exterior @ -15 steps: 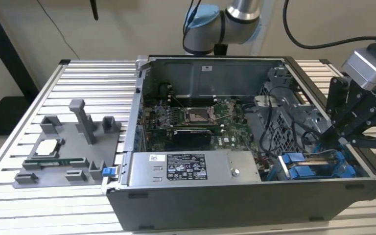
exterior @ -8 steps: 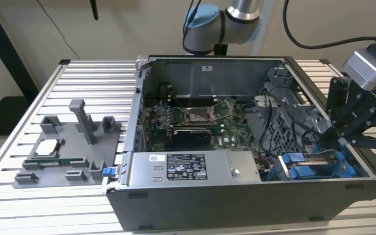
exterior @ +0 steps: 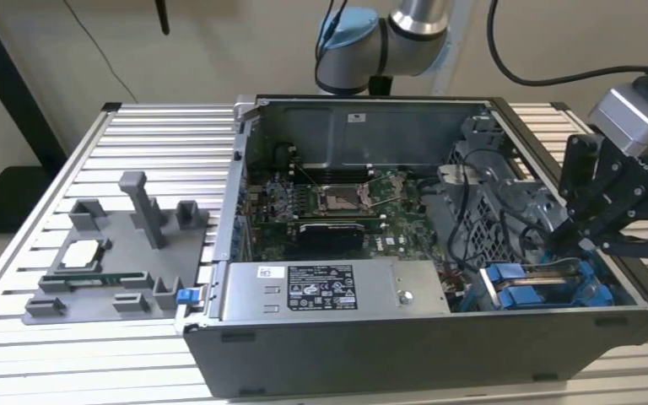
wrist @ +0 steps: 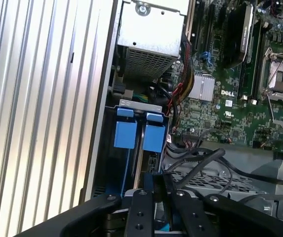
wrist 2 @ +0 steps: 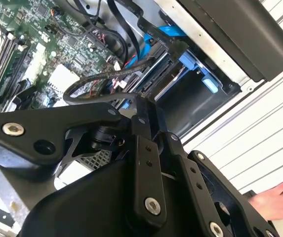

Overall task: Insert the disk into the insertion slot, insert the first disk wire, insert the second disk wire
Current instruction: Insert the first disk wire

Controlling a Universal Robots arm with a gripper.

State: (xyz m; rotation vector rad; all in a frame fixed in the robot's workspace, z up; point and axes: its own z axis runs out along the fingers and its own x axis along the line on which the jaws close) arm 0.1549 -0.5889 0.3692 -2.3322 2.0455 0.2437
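Slatted aluminium table (exterior: 132,135) bears the case (exterior: 414,354); closed gripper (exterior: 580,243) hangs over the blue-framed disk (exterior: 526,295).

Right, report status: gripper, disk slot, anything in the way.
Gripper down inside the case, over the insertion slot. Blue tabs stand in the slot; disk seating unclear. Black cables loop beside the gripper; a hand rests outside.
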